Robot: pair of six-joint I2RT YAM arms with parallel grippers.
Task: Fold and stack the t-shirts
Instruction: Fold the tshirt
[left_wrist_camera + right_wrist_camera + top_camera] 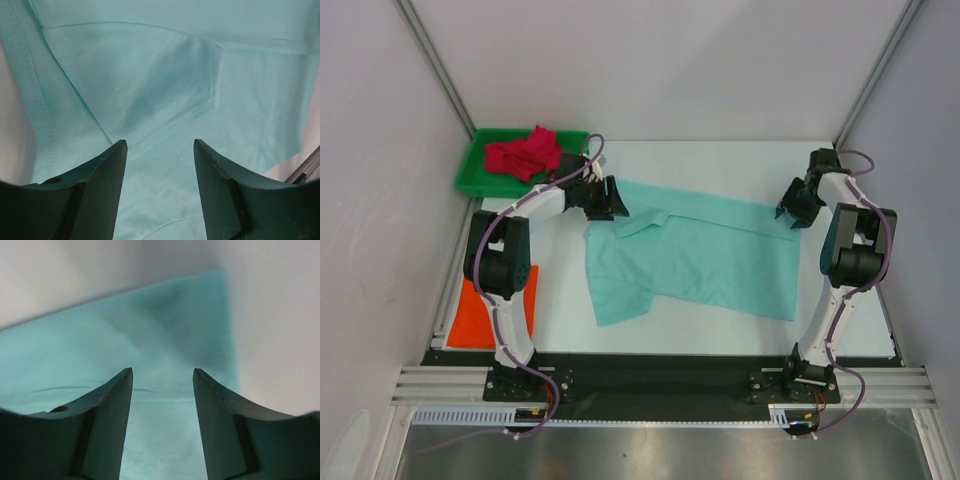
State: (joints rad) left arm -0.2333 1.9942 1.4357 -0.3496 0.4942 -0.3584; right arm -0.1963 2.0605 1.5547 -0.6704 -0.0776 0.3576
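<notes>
A mint green t-shirt [700,260] lies spread across the middle of the white table, folded lengthwise, one sleeve turned over near its left end. My left gripper [610,200] hovers over that left end, jaws open with only cloth [150,90] below them. My right gripper [795,212] stands open over the shirt's far right corner [165,340], nothing between its fingers. A crimson red t-shirt [523,155] is bunched in the green tray [472,172] at the back left. A bright orange t-shirt [480,310] lies flat at the table's left edge beside the left arm.
White walls with metal posts close in the table on three sides. The arm bases and a black rail run along the near edge. The tray sits just behind the left gripper.
</notes>
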